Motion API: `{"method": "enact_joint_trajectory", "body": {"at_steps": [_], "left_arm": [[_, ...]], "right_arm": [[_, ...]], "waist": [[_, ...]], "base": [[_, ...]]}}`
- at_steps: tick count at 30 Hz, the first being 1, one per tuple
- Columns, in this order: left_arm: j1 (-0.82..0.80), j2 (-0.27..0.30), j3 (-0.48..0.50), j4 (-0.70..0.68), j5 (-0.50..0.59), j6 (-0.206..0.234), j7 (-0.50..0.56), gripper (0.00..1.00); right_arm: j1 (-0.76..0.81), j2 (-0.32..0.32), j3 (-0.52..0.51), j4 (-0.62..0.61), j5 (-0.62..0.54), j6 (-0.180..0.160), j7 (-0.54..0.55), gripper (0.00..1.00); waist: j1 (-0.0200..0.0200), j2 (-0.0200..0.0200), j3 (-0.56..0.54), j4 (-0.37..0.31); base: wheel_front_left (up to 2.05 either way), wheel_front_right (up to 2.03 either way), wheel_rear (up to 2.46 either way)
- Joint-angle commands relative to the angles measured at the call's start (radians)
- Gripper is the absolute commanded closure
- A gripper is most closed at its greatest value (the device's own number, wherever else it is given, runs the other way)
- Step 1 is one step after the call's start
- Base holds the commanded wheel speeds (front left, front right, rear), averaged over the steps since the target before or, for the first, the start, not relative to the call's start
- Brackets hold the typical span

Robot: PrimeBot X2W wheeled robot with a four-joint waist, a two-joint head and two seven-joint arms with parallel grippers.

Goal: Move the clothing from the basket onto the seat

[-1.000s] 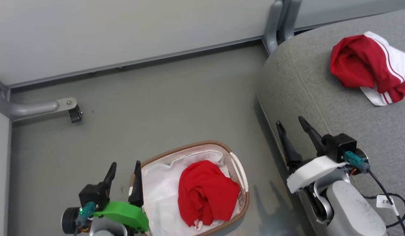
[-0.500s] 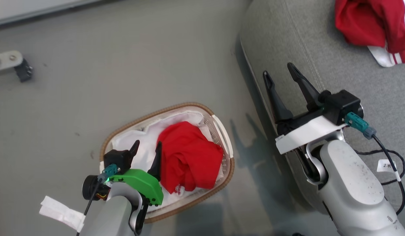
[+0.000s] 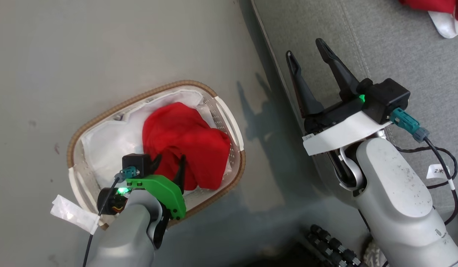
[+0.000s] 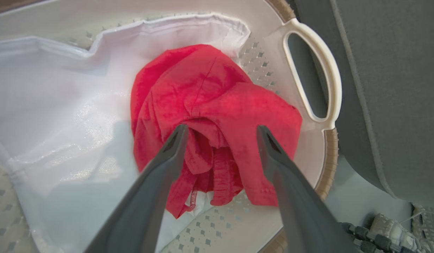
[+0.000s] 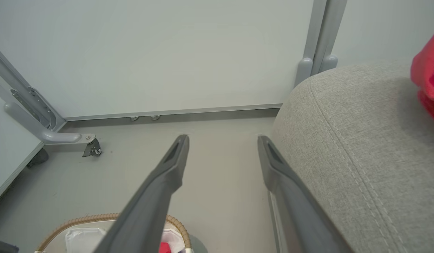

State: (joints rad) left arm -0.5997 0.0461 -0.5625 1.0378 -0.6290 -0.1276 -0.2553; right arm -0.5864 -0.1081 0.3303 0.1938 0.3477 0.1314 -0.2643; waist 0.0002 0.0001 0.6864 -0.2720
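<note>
1. Oval basket (image 4: 262,66) of white perforated plastic, with a brown woven rim and a looped white handle (image 4: 335,88); set on the smooth grey floor (image 3: 66,55), just beside the seat's (image 3: 392,48) edge.
2. Inside it, a thin, faintly glossy white liner (image 4: 62,116), creased and slumped against the walls; on the liner, the plain red garment (image 4: 217,91), soft and bunched into a rounded heap with deep folds and a stitched hem, toward the end nearer the seat.
3. On the left gripper (image 4: 221,129), two long dark tapering fingers spread apart, lowered into the basket, one tip on either side of a raised fold of the plain red garment; not closed on it; actual touch hard to tell.
4. On the right gripper (image 3: 305,48), fingers likewise spread, holding nothing; above the seat's rounded front edge, well apart from the basket.
5. Large grey woven upholstery on the seat; rounded corner; stitched seam along the top.
6. Red striped garment (image 3: 445,27) with white trim, lying on the seat at the head view's far corner; mostly cut off by the frame.
</note>
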Motion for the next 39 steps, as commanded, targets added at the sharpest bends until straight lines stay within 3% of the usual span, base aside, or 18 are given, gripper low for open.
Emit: {"method": "enact_joint_trajectory", "body": {"at_steps": [1,16,38,39], "left_arm": [[-0.034,0.008,-0.015,0.008,-0.026,-0.003,0.004,0.0],[-0.166,0.008,-0.165,0.117,-0.178,-0.004,0.026,0.0],[-0.313,0.008,-0.271,0.214,-0.202,0.025,0.027,0.0],[-0.316,0.008,-0.276,0.217,-0.203,0.023,0.027,0.29]], "right_arm": [[-0.014,0.004,0.001,-0.007,-0.004,-0.001,0.0,0.0],[-0.054,0.018,-0.008,-0.045,-0.014,-0.001,0.0,0.0],[-0.059,0.019,-0.02,-0.102,-0.033,-0.001,0.0,0.0],[-0.059,0.018,-0.019,-0.102,-0.033,-0.001,0.0,0.0]], "waist": [[-0.0002,-0.0001,0.076,-0.043],[-0.0002,-0.0001,0.204,-0.067],[-0.0002,-0.0001,0.296,-0.032],[-0.0002,-0.0001,0.297,-0.03]], "base": [[0.0,0.0,0.0],[0.0,0.0,0.0],[0.01,0.01,0.01],[0.02,0.02,0.02]]}}
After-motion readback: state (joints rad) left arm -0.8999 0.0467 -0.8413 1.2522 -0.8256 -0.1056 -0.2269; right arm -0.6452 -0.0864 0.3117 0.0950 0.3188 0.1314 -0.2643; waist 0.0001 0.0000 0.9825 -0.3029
